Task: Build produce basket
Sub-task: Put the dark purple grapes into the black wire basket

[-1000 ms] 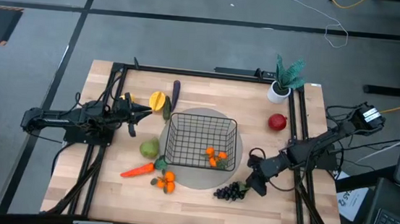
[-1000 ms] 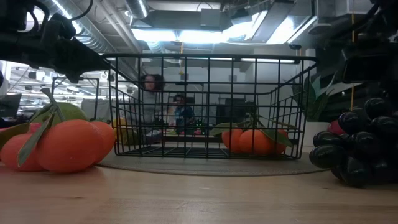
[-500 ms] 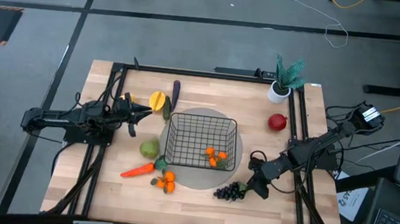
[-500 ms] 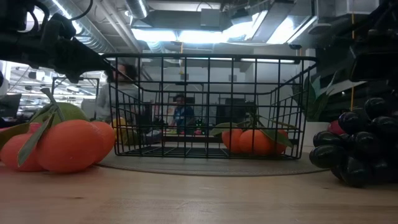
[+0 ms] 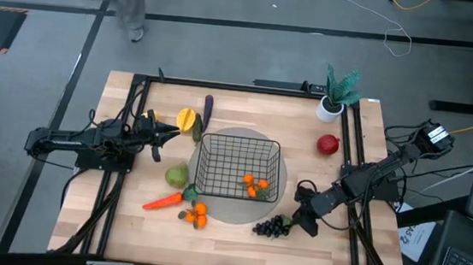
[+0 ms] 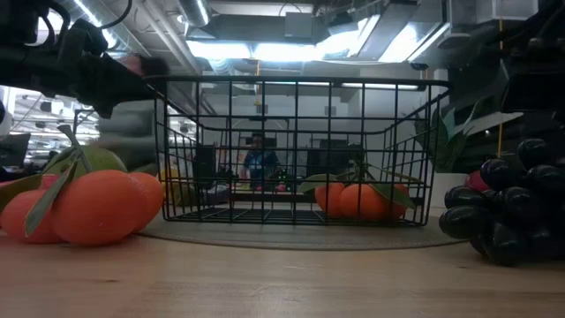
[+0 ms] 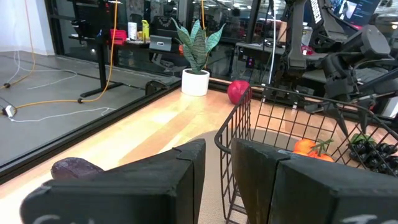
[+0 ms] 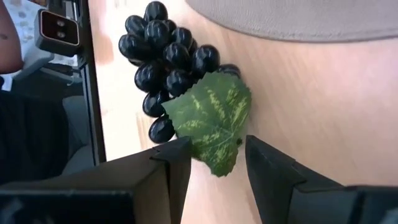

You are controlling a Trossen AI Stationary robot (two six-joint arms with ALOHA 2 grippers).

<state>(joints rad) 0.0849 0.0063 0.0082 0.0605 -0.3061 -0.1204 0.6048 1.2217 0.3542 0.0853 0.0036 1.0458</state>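
The right gripper (image 8: 214,163) hangs over the grapes (image 8: 166,59), jaws part open and empty. The grapes lie on the worktop (image 5: 236,240) beside the basket (image 5: 238,167). If only the leaf (image 8: 211,118) is pinched, the bunch may slip.

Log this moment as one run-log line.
right gripper: part open, just short of grapes | left gripper: idle beside yellow piece | basket: holds oranges
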